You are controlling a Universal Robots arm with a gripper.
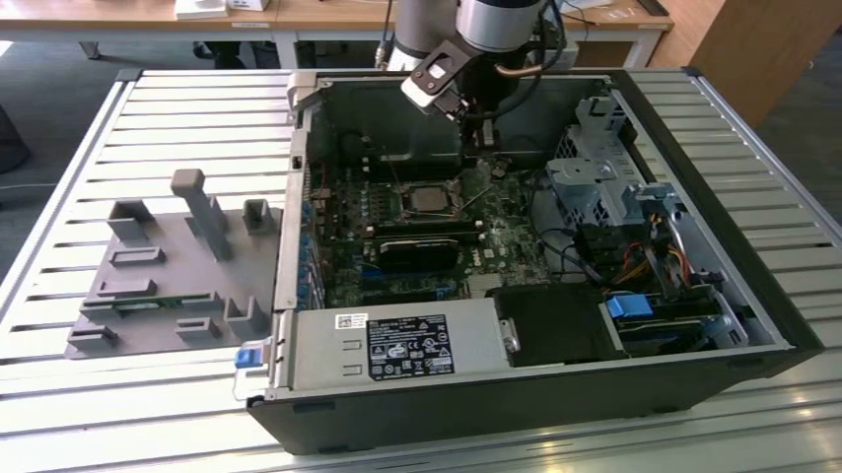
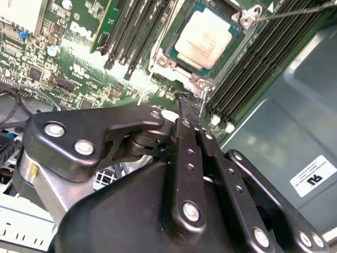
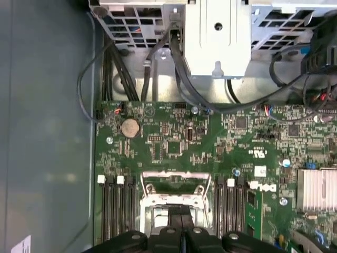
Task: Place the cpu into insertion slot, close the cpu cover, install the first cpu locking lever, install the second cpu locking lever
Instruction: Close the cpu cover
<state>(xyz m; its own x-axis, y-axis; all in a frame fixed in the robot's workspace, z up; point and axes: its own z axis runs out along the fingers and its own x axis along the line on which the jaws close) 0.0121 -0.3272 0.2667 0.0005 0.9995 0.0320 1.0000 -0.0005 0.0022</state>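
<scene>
The open computer case holds a green motherboard [image 1: 494,232]. The cpu [image 2: 205,39] lies silver side up in the insertion slot [image 3: 152,200] and also shows in the exterior view [image 1: 428,198]. The cpu cover [image 2: 181,74], a thin silvery frame, lies flat around the chip. A thin metal lever rod [image 2: 295,9] runs off from one socket corner. My gripper [image 2: 190,103] is shut with nothing between its black fingers, its tips just off the socket's corner. In the exterior view the gripper [image 1: 479,136] hangs just behind the socket, and in the first wrist view [image 3: 179,213] right at the socket's edge.
Long black memory slots [image 2: 253,68] flank the socket on both sides. A metal drive cage [image 3: 216,31] and black cables [image 3: 158,63] stand beyond the board. The power supply [image 1: 394,345] fills the case's front. A grey fixture plate [image 1: 172,266] lies outside, at the exterior view's left.
</scene>
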